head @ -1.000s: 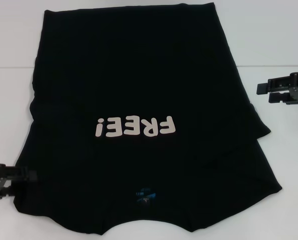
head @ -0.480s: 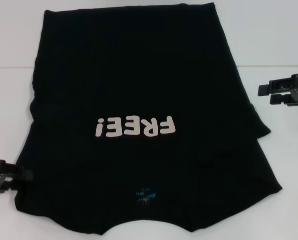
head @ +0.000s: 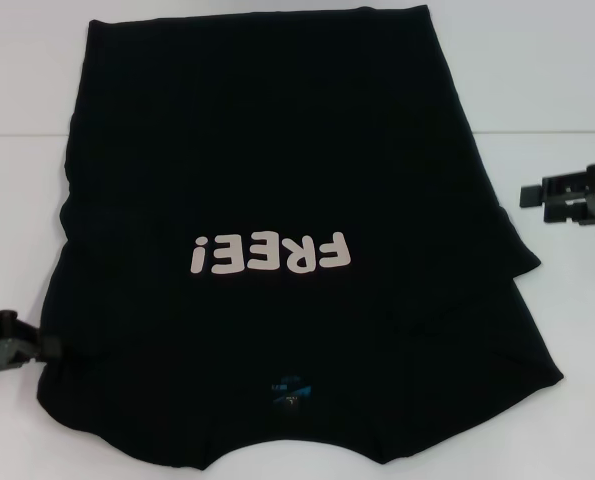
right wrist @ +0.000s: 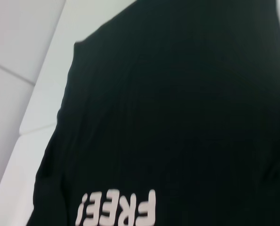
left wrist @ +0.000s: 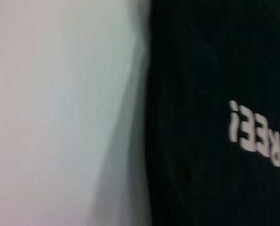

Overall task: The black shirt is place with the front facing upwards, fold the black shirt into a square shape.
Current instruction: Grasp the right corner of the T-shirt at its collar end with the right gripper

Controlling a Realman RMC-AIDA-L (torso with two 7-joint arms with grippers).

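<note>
- Head view: one black shirt (head: 277, 230) lies flat on the white desk (head: 557, 80), front up, its "FREE!" lettering (head: 270, 254) reading upside down, a small blue neck label (head: 289, 391) near the close edge; the left gripper (head: 17, 345) reaches in low from the left, at the shirt's near left edge, whether it is open I cannot tell; the right gripper (head: 532, 198) is level at the right, apart from the cloth, its two fingers parted.
- Left wrist view: the one shirt (left wrist: 201, 70) fills half the frame, bare desk (left wrist: 60, 94) beside it; no fingers show.
- Right wrist view: shirt (right wrist: 177, 103) and lettering (right wrist: 116, 209) below the camera; desk (right wrist: 22, 37) alongside.
</note>
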